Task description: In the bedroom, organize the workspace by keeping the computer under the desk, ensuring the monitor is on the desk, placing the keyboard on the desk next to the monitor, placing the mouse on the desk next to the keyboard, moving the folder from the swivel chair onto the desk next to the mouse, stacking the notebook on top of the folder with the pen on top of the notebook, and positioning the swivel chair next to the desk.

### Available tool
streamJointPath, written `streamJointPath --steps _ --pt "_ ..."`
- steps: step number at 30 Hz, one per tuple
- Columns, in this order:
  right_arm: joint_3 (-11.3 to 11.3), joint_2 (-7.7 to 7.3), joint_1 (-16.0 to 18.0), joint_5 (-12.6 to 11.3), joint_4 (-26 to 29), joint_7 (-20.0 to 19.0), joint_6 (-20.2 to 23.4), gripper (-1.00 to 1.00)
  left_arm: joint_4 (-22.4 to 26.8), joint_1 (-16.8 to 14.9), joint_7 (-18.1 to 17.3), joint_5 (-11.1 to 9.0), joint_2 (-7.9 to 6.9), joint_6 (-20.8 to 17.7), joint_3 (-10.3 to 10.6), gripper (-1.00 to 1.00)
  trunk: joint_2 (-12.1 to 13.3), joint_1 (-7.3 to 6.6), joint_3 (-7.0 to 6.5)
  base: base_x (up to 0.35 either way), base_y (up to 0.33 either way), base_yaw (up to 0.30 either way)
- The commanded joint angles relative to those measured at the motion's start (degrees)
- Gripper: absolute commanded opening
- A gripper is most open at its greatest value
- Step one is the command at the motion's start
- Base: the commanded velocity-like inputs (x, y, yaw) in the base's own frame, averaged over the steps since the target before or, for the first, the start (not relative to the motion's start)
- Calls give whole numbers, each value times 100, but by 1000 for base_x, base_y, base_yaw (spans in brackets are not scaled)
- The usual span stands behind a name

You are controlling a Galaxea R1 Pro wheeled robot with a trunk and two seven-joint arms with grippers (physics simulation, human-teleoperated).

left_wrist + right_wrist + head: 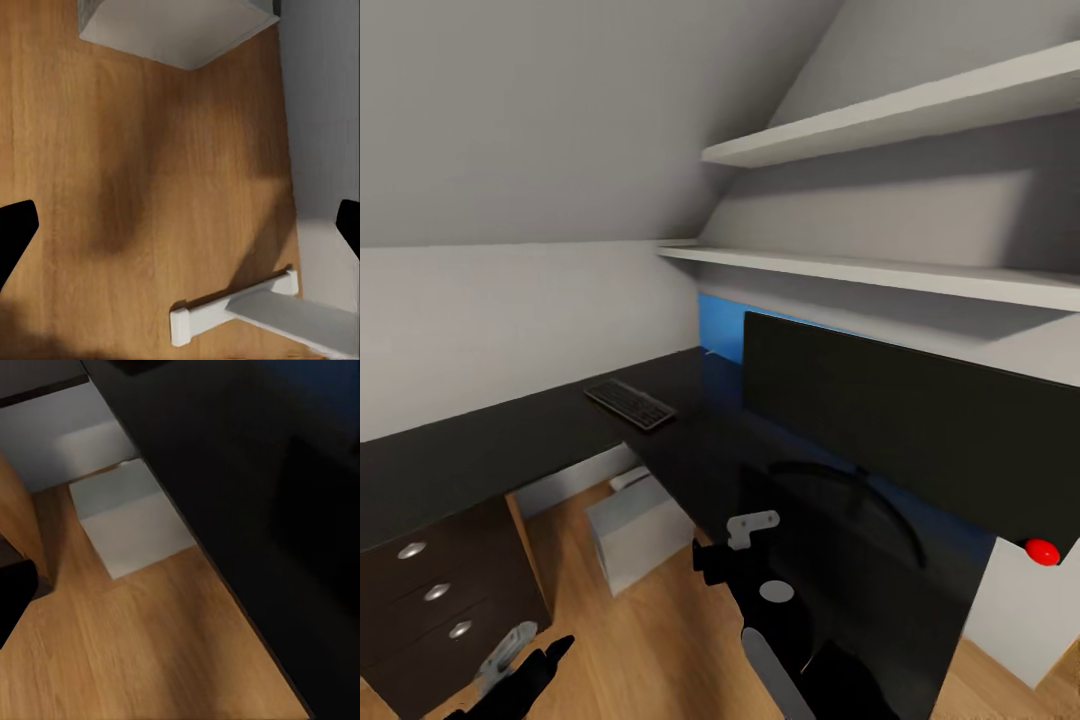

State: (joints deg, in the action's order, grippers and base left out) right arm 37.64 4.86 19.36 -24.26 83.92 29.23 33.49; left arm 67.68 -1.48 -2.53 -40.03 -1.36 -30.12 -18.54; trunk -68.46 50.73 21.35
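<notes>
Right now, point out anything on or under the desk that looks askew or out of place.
The keyboard lies at a slant in the desk's corner, well apart from the monitor. The computer sits angled at the desk edge, only partly underneath. Nothing looks damaged.

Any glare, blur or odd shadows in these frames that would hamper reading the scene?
Head view: sharp; the glossy desk mirrors the monitor and the blue wall panel, so the monitor's base is hard to make out. Left wrist view: soft dark shadows lie across the wood floor. Right wrist view: slightly blurred, the desk almost featureless black beside the computer.
</notes>
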Motion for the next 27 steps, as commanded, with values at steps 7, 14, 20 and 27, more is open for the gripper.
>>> streamJointPath --steps 7,14,20,27 --pt "0 -1 27 -58 -78 57 0 100 390 54 -20 -10 -9 -192 384 100 -4 1 7 66 313 -152" --pt "-2 -5 39 -56 -100 56 -8 100 560 67 -20 -9 -19 -233 685 100 -4 1 7 16 315 -70" --pt "-6 -14 43 -53 -103 56 -9 100 638 68 -20 -10 -14 -245 752 100 -4 1 7 2 316 -122" --pt "-47 -19 52 -53 -98 62 -8 100 1468 121 -6 -2 -24 -689 1093 100 -4 1 7 0 316 -146"
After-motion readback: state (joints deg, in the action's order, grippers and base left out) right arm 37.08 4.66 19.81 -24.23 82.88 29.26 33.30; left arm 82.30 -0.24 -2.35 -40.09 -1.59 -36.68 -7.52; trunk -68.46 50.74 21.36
